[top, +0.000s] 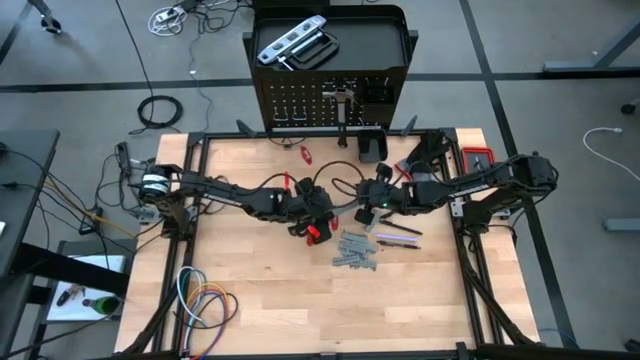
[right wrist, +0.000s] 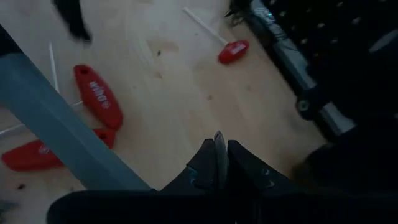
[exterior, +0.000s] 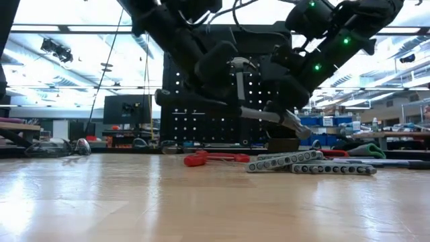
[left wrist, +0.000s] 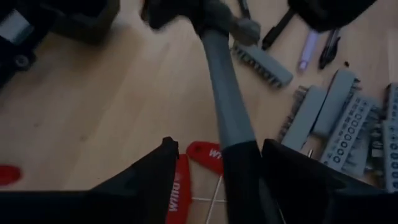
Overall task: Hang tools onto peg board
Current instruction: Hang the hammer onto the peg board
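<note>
hammer aloft over mid-tabletop, well short of far-edge peg board | left gripper fingers spread either side of black grip | right gripper pinched shut, apparently on head end | risk: one-ended pinch lets handle swing or drop onto red-handled tools

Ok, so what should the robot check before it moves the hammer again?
1. Right gripper shut on the hammer: ok.
2. Left gripper open around the handle: ok.
3. Hammer lifted off the table: ok, low view.
4. Both left fingers clear of the handle: cannot tell.
5. Free peg on the peg board: cannot tell.
</note>
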Tool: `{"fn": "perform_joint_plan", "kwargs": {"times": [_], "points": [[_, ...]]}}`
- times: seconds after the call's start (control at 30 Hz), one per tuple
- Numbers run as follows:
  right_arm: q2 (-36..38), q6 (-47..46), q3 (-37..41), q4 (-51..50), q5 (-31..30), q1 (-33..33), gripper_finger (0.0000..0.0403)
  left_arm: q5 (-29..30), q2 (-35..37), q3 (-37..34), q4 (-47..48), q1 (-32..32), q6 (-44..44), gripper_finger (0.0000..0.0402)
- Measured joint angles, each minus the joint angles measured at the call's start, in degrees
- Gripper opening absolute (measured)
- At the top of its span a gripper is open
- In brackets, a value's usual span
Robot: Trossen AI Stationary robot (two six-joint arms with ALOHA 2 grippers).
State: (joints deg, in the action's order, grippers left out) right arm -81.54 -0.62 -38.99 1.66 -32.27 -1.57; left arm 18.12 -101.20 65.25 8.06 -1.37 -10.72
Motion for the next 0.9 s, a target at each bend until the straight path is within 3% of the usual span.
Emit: {"fn": "perform_joint_plan", "kwargs": {"times": [0.33, 0.47, 0.67, 0.8, 0.9], "points": [[0.02, 2.17, -2.00, -0.57, -3.96, 1.75, 0.0032, 0.01, -1.65, -0.09, -0.62, 0.33, 0.26, 0.0222], [0.02, 5.00, -2.15, -0.05, -6.34, 2.67, 0.0032, -0.31, -1.62, -0.09, -1.31, 0.29, 2.16, 0.0184], [0.11, 10.62, -2.24, 1.42, -14.02, 4.49, 0.0032, 1.83, -1.67, -0.13, -2.98, 0.37, 3.19, 0.0089], [0.13, 14.90, -2.24, 3.38, -19.84, 6.12, 0.0042, 3.40, -1.63, -0.13, -3.94, 0.36, 4.52, 0.0087], [0.13, 17.85, -2.22, 5.70, -19.75, 7.17, 0.0077, 3.75, -1.65, -0.17, -4.06, 0.31, 5.37, 0.0087]]}}
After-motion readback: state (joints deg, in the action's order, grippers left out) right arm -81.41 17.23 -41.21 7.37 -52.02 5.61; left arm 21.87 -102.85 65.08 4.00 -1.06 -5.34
